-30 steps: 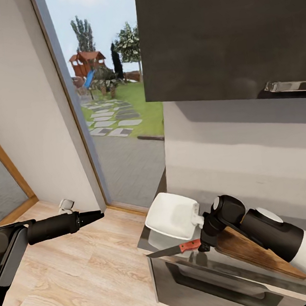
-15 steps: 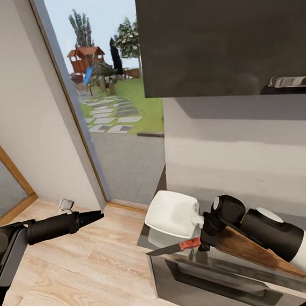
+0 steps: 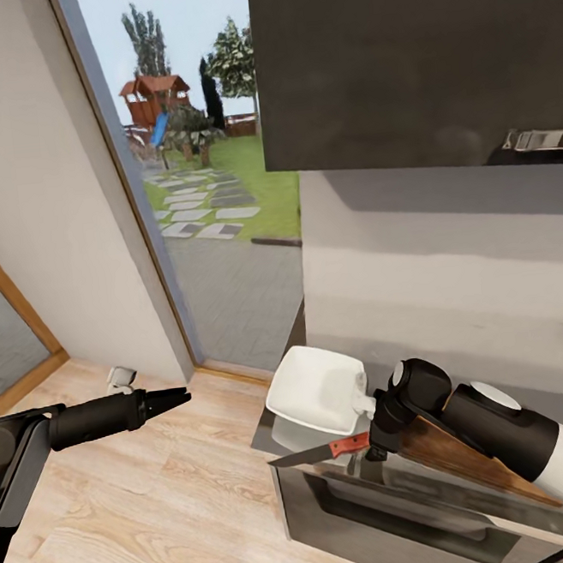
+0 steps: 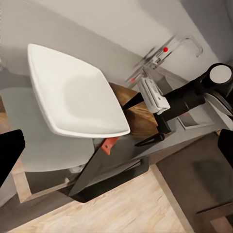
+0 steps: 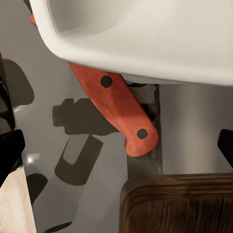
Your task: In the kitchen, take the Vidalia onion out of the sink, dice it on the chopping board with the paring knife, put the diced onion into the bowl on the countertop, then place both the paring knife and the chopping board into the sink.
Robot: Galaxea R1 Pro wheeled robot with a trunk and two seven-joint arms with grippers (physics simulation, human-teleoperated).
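**A:** Where does the paring knife (image 3: 320, 454) lie?

**B:** On the countertop (image 3: 464, 389), tucked against the bowl (image 3: 316, 392); its handle runs partly under the bowl's rim and its blade pokes past the counter's end, over the floor. The chopping board (image 3: 471, 463) sits just beside the bowl, under the right arm.

**A:** And the right gripper (image 3: 374, 455)?

**B:** Hovering over the knife handle beside the bowl, fingers spread, nothing between them.

**A:** The risk?

**B:** A clumsy close could nudge the overhanging knife off the edge, or the fingers could catch the bowl's rim and shove it.

**A:** The left gripper (image 3: 179, 398)?

**B:** Well apart from the bowl, over the floor; I cannot tell whether it is spread or pressed together.
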